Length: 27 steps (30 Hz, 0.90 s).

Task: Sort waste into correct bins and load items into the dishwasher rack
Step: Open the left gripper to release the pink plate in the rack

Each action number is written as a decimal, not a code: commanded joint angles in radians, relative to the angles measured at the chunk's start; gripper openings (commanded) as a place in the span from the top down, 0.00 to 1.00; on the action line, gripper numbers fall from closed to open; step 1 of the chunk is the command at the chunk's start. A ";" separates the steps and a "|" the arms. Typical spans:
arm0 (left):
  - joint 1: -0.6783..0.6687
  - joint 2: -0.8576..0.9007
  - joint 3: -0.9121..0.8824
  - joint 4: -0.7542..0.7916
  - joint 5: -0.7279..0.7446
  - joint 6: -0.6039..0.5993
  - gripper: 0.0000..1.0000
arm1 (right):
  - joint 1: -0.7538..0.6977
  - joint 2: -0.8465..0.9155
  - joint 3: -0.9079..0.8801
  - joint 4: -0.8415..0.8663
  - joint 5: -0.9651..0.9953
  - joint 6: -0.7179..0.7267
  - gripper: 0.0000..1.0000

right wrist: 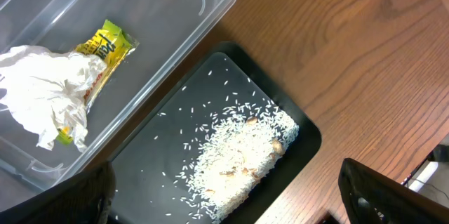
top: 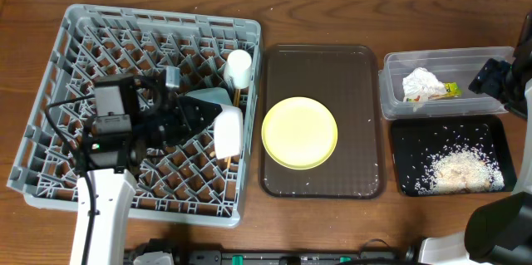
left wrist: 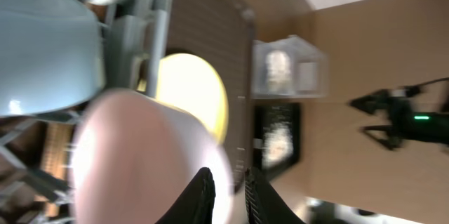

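Observation:
My left gripper [top: 208, 124] is over the grey dishwasher rack [top: 100, 28], shut on the rim of the white bowl [top: 229, 132], which is held on edge among the pegs. In the left wrist view the bowl [left wrist: 133, 161] is blurred and fills the space in front of the fingers [left wrist: 230, 196]. The light blue bowl [top: 212, 97] and white cup [top: 238, 66] stand in the rack. A chopstick [top: 236, 95] shows beside them. The yellow plate [top: 299, 132] lies on the brown tray. My right gripper [right wrist: 224, 206] is open and empty above the black tray [right wrist: 175, 147] holding rice [right wrist: 242, 150].
The clear tub [top: 482, 57] at the right holds the white napkin [top: 422, 84] and the yellow-green packet [top: 450, 90]. The black tray [top: 407, 136] lies in front of it. The dark brown serving tray [top: 362, 90] sits between the rack and the bins.

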 commanded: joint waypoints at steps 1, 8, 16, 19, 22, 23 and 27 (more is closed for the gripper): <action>0.054 -0.014 0.033 -0.010 0.178 -0.051 0.81 | -0.011 -0.016 0.005 -0.001 0.010 0.013 0.01; 0.136 -0.013 0.032 -0.135 0.182 0.053 0.66 | -0.011 -0.016 0.005 -0.001 0.010 0.013 0.01; 0.192 -0.013 0.032 -0.355 -0.005 0.208 0.55 | -0.011 -0.016 0.005 -0.001 0.010 0.013 0.01; 0.185 -0.014 0.032 -0.382 -0.045 0.222 0.54 | -0.011 -0.016 0.005 -0.001 0.010 0.013 0.01; 0.149 -0.016 0.032 -0.378 -0.049 0.231 0.52 | -0.011 -0.016 0.005 -0.001 0.010 0.013 0.01; 0.127 -0.016 0.032 -0.372 -0.060 0.230 0.52 | -0.011 -0.016 0.005 -0.001 0.010 0.013 0.01; 0.014 -0.016 0.032 -0.343 -0.168 0.170 0.52 | -0.011 -0.016 0.005 -0.001 0.010 0.013 0.01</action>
